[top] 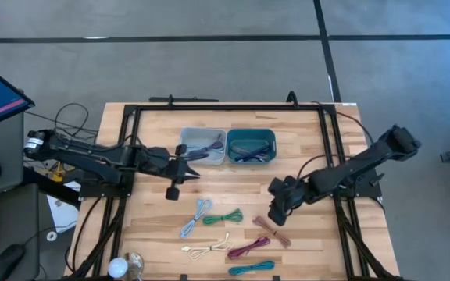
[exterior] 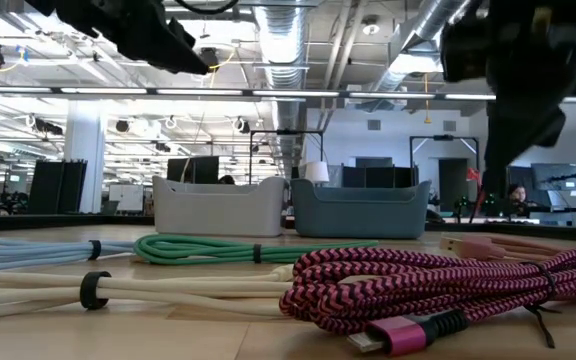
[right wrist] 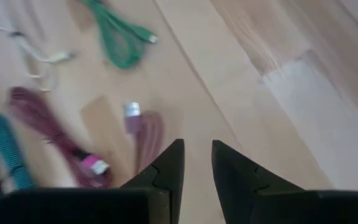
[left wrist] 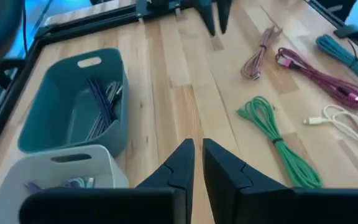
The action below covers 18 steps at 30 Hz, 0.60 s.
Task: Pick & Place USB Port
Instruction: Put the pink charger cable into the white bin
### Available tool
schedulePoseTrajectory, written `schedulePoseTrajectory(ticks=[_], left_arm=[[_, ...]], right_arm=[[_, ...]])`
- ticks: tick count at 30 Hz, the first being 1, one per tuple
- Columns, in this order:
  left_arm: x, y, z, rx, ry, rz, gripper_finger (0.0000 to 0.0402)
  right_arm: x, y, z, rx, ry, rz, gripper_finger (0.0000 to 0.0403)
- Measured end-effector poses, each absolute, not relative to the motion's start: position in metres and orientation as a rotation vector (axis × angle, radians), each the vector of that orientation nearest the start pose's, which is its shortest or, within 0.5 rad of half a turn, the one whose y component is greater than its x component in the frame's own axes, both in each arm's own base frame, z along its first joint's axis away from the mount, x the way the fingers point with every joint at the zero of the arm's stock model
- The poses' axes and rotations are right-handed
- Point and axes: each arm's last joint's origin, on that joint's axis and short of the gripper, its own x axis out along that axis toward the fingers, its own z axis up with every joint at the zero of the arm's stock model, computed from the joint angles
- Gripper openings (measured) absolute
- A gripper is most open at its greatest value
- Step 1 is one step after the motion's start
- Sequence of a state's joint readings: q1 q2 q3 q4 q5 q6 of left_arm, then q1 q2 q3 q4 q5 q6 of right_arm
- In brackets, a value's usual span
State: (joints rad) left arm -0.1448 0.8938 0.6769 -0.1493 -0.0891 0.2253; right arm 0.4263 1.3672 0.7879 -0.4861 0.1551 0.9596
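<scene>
Several coiled USB cables lie flat on the wooden table: light blue [top: 195,217], green [top: 223,217], pale pink [top: 272,230], cream [top: 207,248], magenta [top: 248,248] and teal [top: 252,267]. My right gripper [top: 278,211] hovers above the table beside the pale pink cable [right wrist: 145,127], whose plug [right wrist: 131,111] shows just ahead of the fingers; they stand slightly apart [right wrist: 196,163] and hold nothing. My left gripper [top: 180,181] hangs near the grey bin [top: 203,147], fingers almost together [left wrist: 197,163], empty.
A grey bin and a teal bin [top: 251,147] stand side by side at the far middle of the table, each with cables inside. A black frame [top: 233,108] runs around the table. A small round object [top: 135,261] lies at the near left corner.
</scene>
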Motion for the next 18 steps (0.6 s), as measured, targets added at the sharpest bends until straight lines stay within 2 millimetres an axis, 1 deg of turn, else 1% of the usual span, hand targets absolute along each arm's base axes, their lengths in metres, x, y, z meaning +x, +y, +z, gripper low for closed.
schedulePoseTrajectory(ticks=[4, 10, 13, 16, 18], left_arm=[[0.186, -0.024, 0.281, 0.289, 0.342, -0.099, 0.0028], [0.151, -0.019, 0.276, 0.263, 0.242, -0.085, 0.0007], [0.137, -0.017, 0.274, 0.223, 0.184, -0.075, 0.0006], [0.128, -0.016, 0.269, 0.195, 0.158, -0.070, 0.0011], [0.125, -0.016, 0.266, 0.192, 0.151, -0.069, 0.0014]], right_arm=[[0.238, 0.103, 0.179, 0.547, 1.062, -0.276, 0.0075], [0.245, 0.106, 0.160, 0.521, 1.106, -0.306, 0.0075], [0.249, 0.104, 0.153, 0.489, 1.128, -0.312, 0.0075], [0.256, 0.102, 0.149, 0.494, 1.104, -0.301, 0.0075], [0.261, 0.102, 0.147, 0.527, 1.088, -0.272, 0.0075]])
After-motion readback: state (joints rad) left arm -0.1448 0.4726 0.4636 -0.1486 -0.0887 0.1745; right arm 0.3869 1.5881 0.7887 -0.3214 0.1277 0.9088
